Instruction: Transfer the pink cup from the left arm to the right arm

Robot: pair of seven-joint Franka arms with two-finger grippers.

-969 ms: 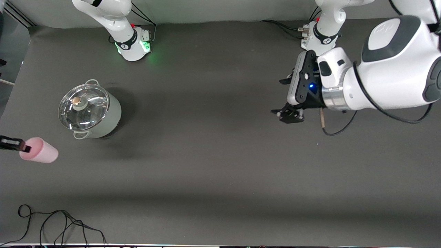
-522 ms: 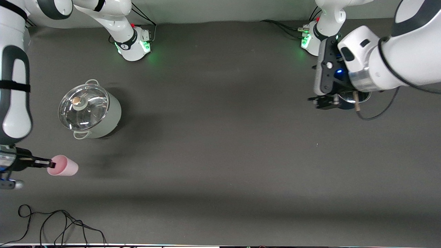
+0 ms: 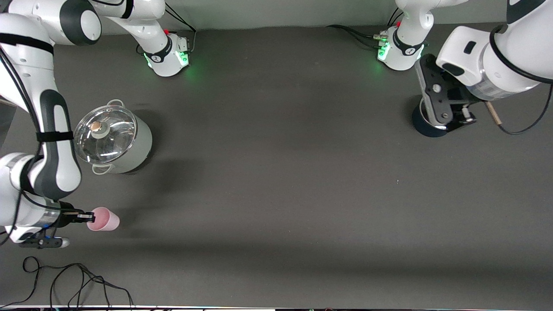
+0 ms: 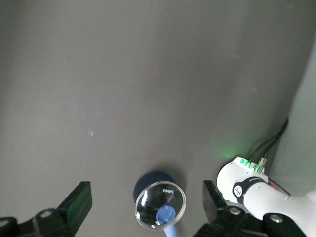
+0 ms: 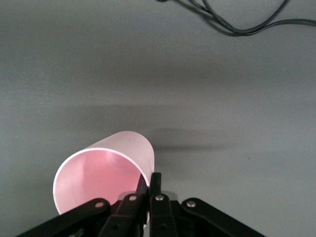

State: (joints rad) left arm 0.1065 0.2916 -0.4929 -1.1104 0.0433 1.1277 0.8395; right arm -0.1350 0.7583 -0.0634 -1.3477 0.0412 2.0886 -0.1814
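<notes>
Cup first: your pink cup (image 3: 103,219) is in the right gripper (image 3: 88,214), tipped on its side over the table (image 3: 276,181) at the right arm's end, nearer the front camera than the lidded pot (image 3: 113,138). The right wrist view shows the hold plainly: the fingers (image 5: 155,185) are pinched together on the cup's rim, one inside the mouth and one outside, so you look straight into the pink interior (image 5: 101,174). The cup's lower side hangs clear of the table. Loose black cable (image 3: 65,278) lies at the front edge, nearer the camera than the cup. At the left arm's end, the left gripper (image 3: 449,119) is mostly hidden under its own wrist in the front view; its wrist view shows the two fingers (image 4: 76,202) spread wide apart with nothing between them, over a small dark-blue pot with a glass lid (image 4: 160,203) beside the left arm's base (image 4: 247,190).
</notes>
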